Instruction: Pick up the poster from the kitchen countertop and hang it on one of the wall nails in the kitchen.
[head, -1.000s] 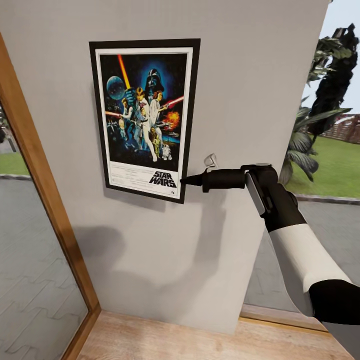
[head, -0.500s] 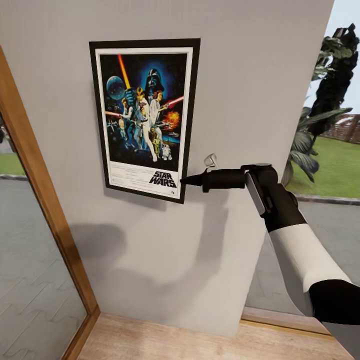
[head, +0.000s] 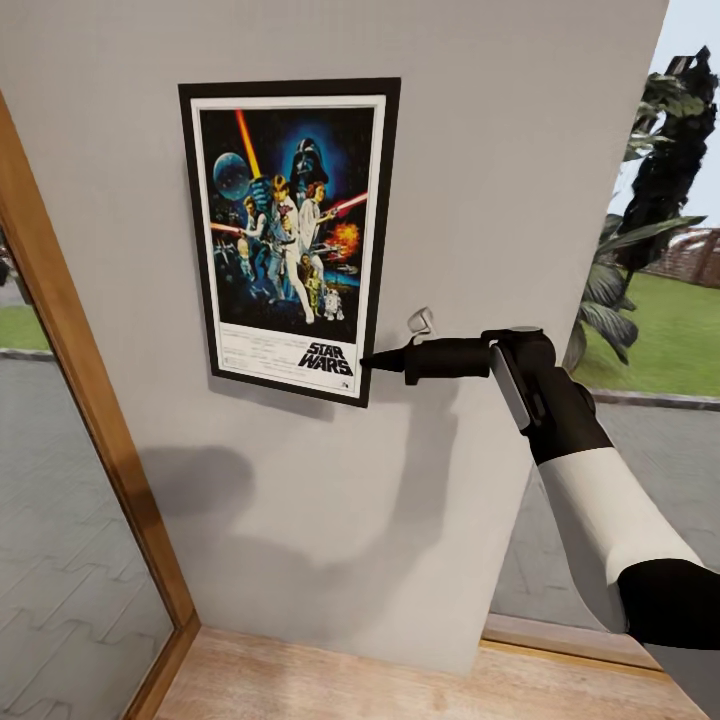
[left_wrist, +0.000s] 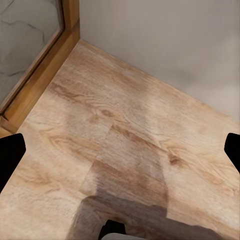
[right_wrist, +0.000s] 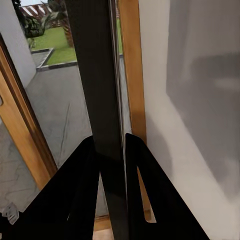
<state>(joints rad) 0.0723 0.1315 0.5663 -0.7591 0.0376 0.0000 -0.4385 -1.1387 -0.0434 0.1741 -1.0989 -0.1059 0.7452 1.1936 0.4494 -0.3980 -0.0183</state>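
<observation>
Nothing moved; right gripper (head: 368, 362) jaws pinch poster (head: 290, 235) edge; left gripper (left_wrist: 120, 150) wide.

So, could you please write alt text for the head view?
The right gripper pinches the lower right edge of the framed poster, held just in front of a light-grey wall. A wood-framed window stands at left; garden greenery shows at right.

The poster (right_wrist: 102, 85) is seen edge-on as a thin dark slab clamped between the two black fingers (right_wrist: 80, 195) of the right end effector (right_wrist: 111, 160), with the light-grey wall (right_wrist: 200, 100) close beside it and a wooden window frame (right_wrist: 131, 70) behind it.
</observation>
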